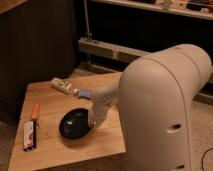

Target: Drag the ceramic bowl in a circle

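The bowl (76,124) sits on the wooden counter (55,150), toward its front and a little right of the middle, glossy black and round. The arm (102,102) reaches out from the big white robot body (160,105) and bends down to the bowl's right rim. The jaws (92,122) are at that rim, touching or just beside it; they are all but shut, though I cannot tell whether they grip the rim.

Left of the bowl, near the counter's left edge, lies a flat dark packet (30,135), and just above it an orange stick (35,110). At the counter's back, a small white bottle (62,86) lies on its side, with a bluish thing (84,93) just right of it, partly behind the arm.
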Robot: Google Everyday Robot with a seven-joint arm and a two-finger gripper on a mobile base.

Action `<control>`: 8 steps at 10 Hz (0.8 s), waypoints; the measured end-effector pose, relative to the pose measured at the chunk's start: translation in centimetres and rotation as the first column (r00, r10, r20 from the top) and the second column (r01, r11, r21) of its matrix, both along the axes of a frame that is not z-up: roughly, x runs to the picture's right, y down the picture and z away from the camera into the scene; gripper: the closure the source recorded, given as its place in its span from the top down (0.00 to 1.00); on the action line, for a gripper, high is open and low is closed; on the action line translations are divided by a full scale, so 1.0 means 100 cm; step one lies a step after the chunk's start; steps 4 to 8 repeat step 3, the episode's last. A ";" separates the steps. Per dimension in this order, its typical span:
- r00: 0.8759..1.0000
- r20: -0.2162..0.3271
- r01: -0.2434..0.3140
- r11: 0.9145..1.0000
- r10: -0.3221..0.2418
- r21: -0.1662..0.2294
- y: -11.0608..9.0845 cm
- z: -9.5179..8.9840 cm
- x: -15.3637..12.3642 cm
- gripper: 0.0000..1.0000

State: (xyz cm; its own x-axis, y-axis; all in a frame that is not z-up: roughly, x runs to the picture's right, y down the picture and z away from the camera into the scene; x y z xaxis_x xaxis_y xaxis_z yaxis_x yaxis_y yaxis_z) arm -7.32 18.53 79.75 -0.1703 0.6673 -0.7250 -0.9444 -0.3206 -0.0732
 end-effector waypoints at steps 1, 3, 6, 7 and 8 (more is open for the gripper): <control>1.000 -0.002 0.000 1.000 0.000 0.007 -0.012 0.007 0.006 0.00; 1.000 -0.009 -0.018 0.999 0.019 0.031 -0.043 0.023 0.024 0.00; 1.000 -0.009 -0.018 0.999 0.019 0.031 -0.043 0.023 0.024 0.00; 1.000 -0.009 -0.018 0.999 0.019 0.031 -0.043 0.023 0.024 0.00; 1.000 -0.009 -0.018 0.999 0.019 0.031 -0.043 0.023 0.024 0.00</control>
